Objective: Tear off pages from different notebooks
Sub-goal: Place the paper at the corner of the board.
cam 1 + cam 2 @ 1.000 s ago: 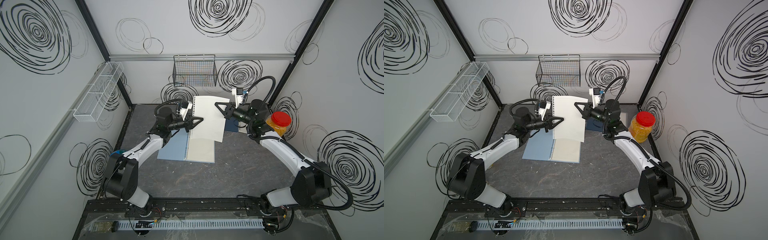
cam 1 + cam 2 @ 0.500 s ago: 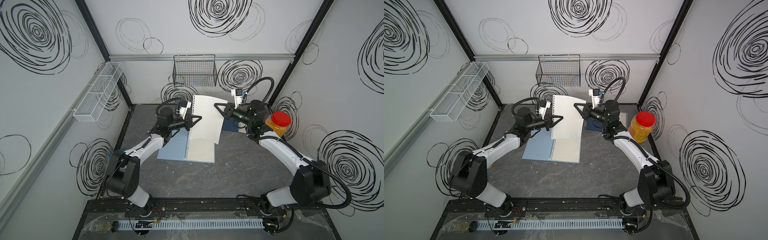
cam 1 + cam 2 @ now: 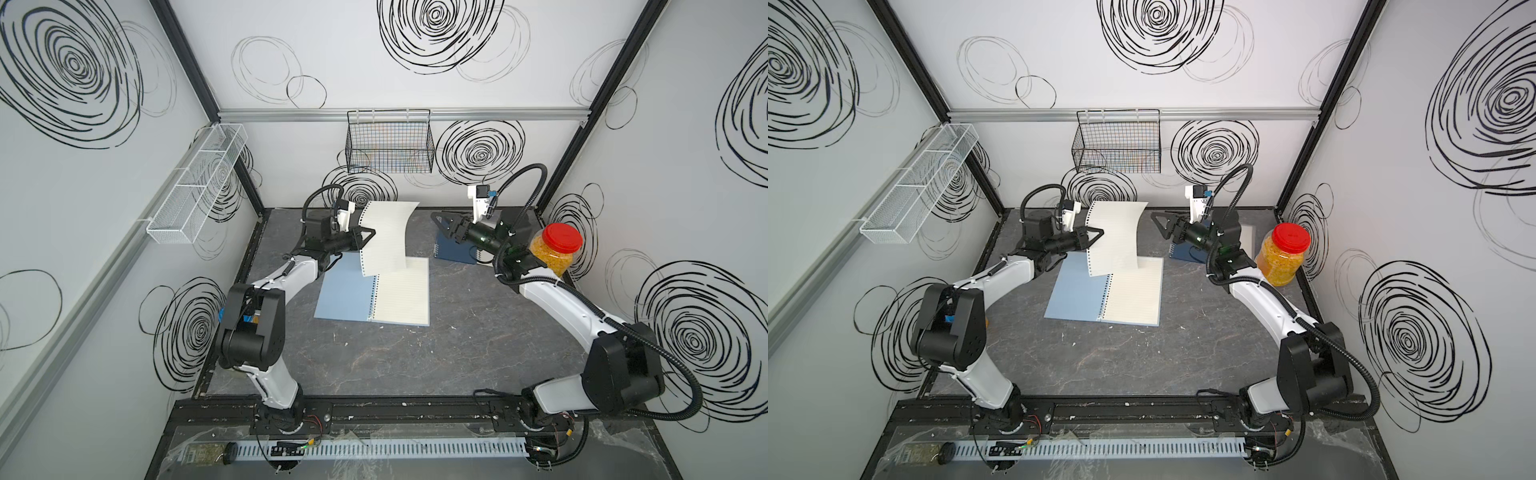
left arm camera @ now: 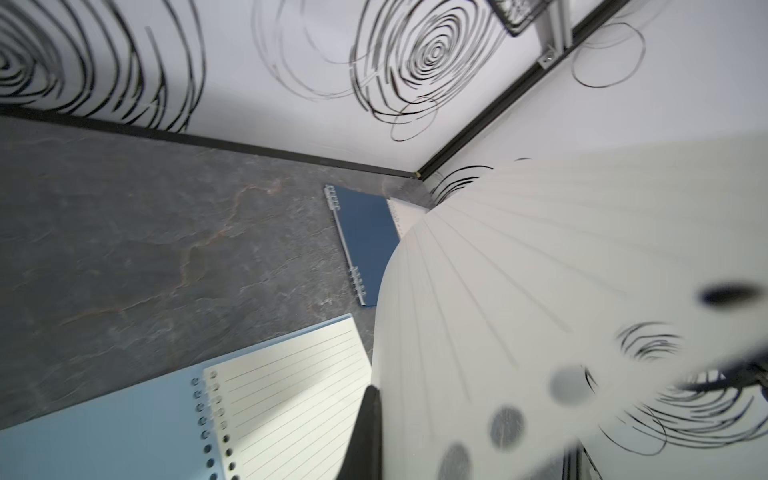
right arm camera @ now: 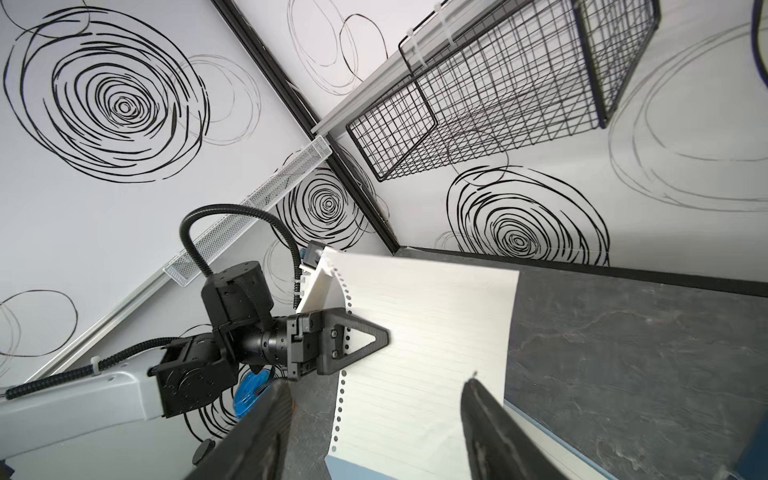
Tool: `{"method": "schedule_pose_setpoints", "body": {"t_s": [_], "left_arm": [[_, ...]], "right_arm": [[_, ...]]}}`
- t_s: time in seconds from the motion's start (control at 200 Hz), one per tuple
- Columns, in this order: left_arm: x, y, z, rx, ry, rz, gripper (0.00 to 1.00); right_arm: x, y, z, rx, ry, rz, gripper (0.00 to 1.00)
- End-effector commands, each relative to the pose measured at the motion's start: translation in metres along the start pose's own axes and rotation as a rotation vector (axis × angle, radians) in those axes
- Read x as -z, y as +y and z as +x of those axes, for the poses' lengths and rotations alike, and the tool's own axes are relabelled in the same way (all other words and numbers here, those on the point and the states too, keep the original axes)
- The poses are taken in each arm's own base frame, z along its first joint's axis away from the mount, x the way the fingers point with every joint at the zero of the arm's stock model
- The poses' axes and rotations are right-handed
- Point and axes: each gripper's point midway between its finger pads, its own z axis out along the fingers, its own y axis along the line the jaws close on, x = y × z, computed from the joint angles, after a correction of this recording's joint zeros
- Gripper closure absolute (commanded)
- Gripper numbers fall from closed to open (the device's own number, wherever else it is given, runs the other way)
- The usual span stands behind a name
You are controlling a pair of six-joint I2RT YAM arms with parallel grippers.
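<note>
— Grey stone-look table (image 3: 415, 365), swirl-marked walls (image 3: 332, 41). Where's the page (image 3: 384, 237)?
— Held up and curling, its punched edge clamped in the left claw (image 3: 365, 235). Below that claw lies the open light blue notebook (image 3: 345, 295).
— Right claw (image 3: 442, 222)?
— Fingers spread, clear of the page, over the dark notebook (image 3: 453, 251).

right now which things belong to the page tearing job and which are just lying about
Job: page held in the left gripper, open light blue notebook, navy notebook.
Lying about: red-lidded jar, black wire basket, white mesh tray.
</note>
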Motion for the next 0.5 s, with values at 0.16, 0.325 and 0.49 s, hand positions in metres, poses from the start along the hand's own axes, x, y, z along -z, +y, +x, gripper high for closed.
{"method": "schedule_pose_setpoints", "body": {"t_s": [0.16,0.325,0.49], "left_arm": [[0.016,0.09,-0.01,0.14,-0.013,-0.235,1.0],[0.028,0.135,-0.025,0.214,-0.08,-0.373,1.0],[0.043,0.168,-0.052,0.342,-0.247,-0.422,1.0]], "right_arm": [[0.016,0.005,-0.013,0.024,-0.045,0.024,0.31],[0.02,0.003,-0.011,0.019,-0.044,0.037,0.31],[0.023,0.0,-0.003,-0.004,-0.045,0.044,0.3]]}}
